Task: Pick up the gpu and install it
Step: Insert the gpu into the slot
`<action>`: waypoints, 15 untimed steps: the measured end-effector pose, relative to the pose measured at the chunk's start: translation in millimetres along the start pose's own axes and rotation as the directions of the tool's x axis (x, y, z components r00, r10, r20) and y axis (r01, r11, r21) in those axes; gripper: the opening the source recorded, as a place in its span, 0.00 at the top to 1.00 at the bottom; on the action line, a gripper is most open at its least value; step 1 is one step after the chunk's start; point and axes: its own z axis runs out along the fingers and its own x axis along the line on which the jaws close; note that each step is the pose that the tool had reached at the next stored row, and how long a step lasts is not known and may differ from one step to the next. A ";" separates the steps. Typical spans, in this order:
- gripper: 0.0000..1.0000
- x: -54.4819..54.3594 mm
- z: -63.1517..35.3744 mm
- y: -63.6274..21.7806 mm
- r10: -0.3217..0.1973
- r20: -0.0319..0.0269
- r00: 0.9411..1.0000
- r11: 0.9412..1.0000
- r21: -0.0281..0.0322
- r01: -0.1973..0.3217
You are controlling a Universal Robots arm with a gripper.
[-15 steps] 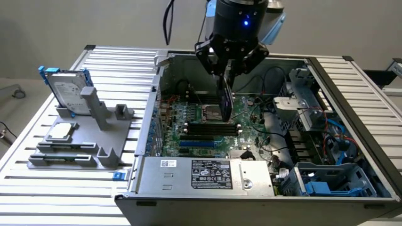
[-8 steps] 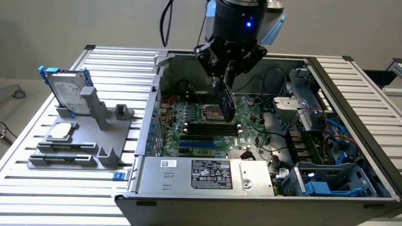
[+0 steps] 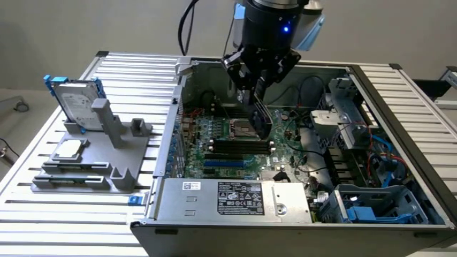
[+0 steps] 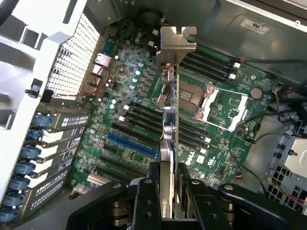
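My gripper [image 3: 256,88] hangs inside the open computer case [image 3: 179,96], shut on the gpu [image 3: 258,115]. The card is held on edge, above the green motherboard [image 3: 236,144] near the processor socket. In the wrist view the gpu [image 4: 169,129] runs edge-on away from my gripper [image 4: 168,191], with its silver bracket [image 4: 176,43] at the far end. Black fingers [image 4: 146,191] press on both sides of the card. A long blue expansion slot [image 4: 132,145] lies on the motherboard [image 4: 129,96] beside the card; the card is clear of it.
On the exterior view's left, a grey fixture [image 3: 107,139] holds a silver hard drive in a blue frame [image 3: 75,104] and a small square processor chip [image 3: 69,150]. The power supply [image 3: 232,198] fills the case's near side. Blue drive bays [image 3: 378,206] and cables crowd its right.
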 end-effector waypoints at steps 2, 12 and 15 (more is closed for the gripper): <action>0.73 0.0 0.7 -0.1 -0.036 -0.002 0.999 0.999 0.000 0.036; 0.73 -0.1 4.1 -0.3 -0.215 -0.013 0.976 0.977 0.001 0.215; 0.73 -0.1 5.1 -0.3 -0.269 -0.017 0.963 0.963 0.001 0.269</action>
